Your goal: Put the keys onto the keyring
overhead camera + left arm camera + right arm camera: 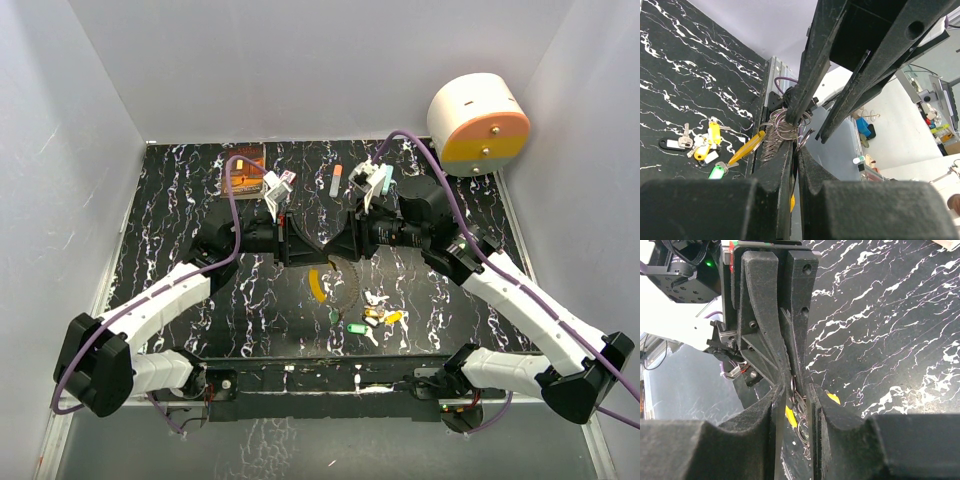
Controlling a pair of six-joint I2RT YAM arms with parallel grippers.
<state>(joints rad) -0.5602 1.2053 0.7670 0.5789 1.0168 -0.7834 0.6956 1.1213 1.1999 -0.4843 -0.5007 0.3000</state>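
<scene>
My left gripper (300, 243) and right gripper (342, 243) meet tip to tip above the middle of the table. My left gripper alone holds the keyring (345, 285), a thin silvery wire with small coiled rings (785, 125) and a yellow tag (318, 284) hanging from it. In the left wrist view my left gripper (796, 150) is shut on the wire. In the right wrist view my right gripper (797, 390) is closed to a narrow gap around the rings (801, 407). Loose keys (376, 320) with yellow, green and white heads lie on the table below, and they also show in the left wrist view (707, 145).
A white and orange round device (478, 122) is at the back right. A brown card (243, 170), an orange stick (336, 180) and a teal stick (388, 178) lie at the back. White walls enclose the black marbled table (180, 200).
</scene>
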